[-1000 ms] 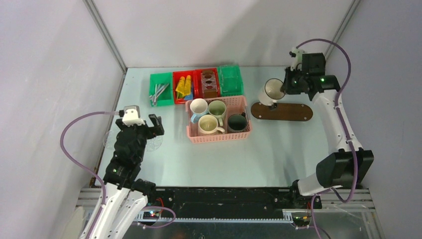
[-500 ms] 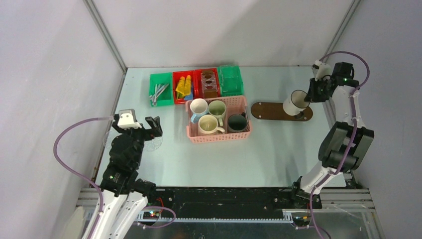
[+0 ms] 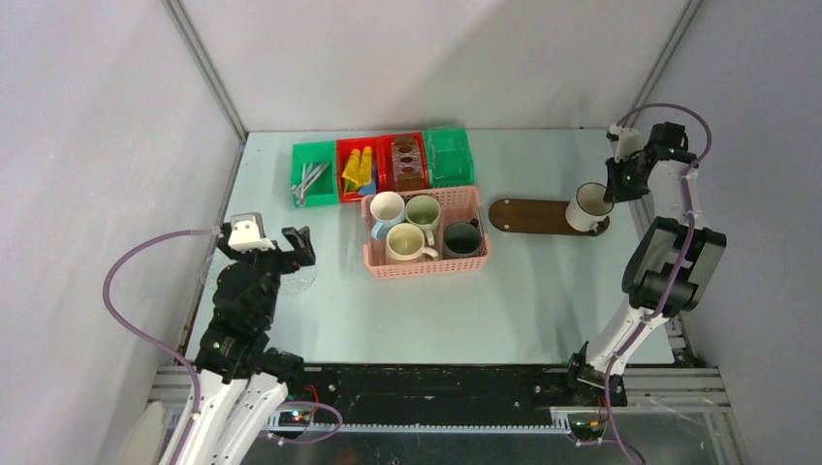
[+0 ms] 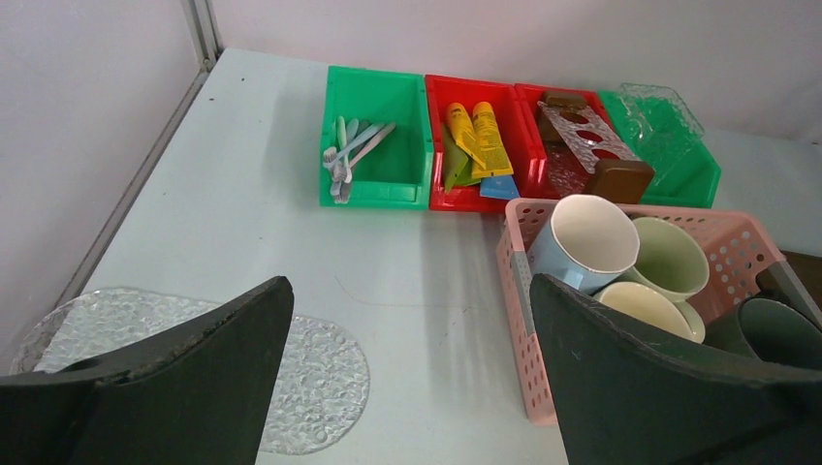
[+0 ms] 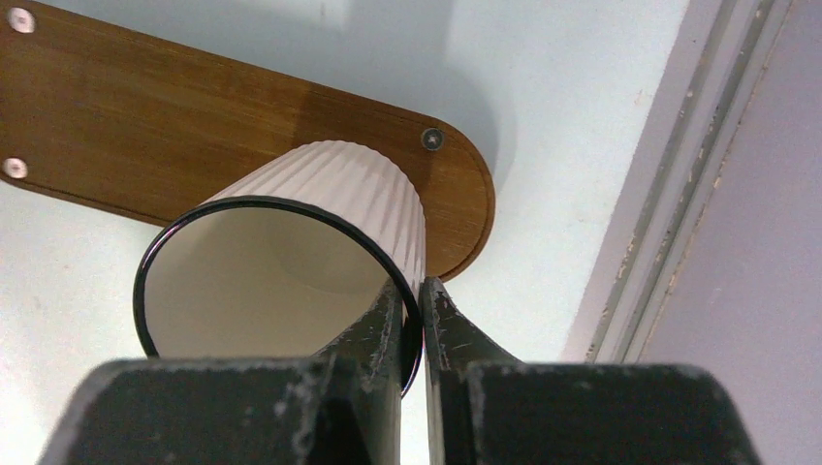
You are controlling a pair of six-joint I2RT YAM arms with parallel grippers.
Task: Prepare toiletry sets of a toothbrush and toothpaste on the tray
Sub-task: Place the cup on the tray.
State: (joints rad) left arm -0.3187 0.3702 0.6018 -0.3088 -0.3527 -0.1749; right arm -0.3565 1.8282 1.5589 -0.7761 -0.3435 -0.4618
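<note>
I see my right fingers [image 5: 456,334] closed on the rim of the white mug [image 5: 330,194], 1 inside and 1 outside, and the mug is at the right end of the tray [image 3: 533,215]. My left fingers [image 4: 184,378] are wide apart, holding nothing, above the counter [image 4: 242,223].

Ribbed cream mug [image 5: 330,189] (dark rim); brown wooden tray [image 5: 145,131]; pink lattice basket [image 3: 426,264].

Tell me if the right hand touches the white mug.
Touching. Right wrist view: the right hand pinches the white mug, one finger either side of its rim.
</note>
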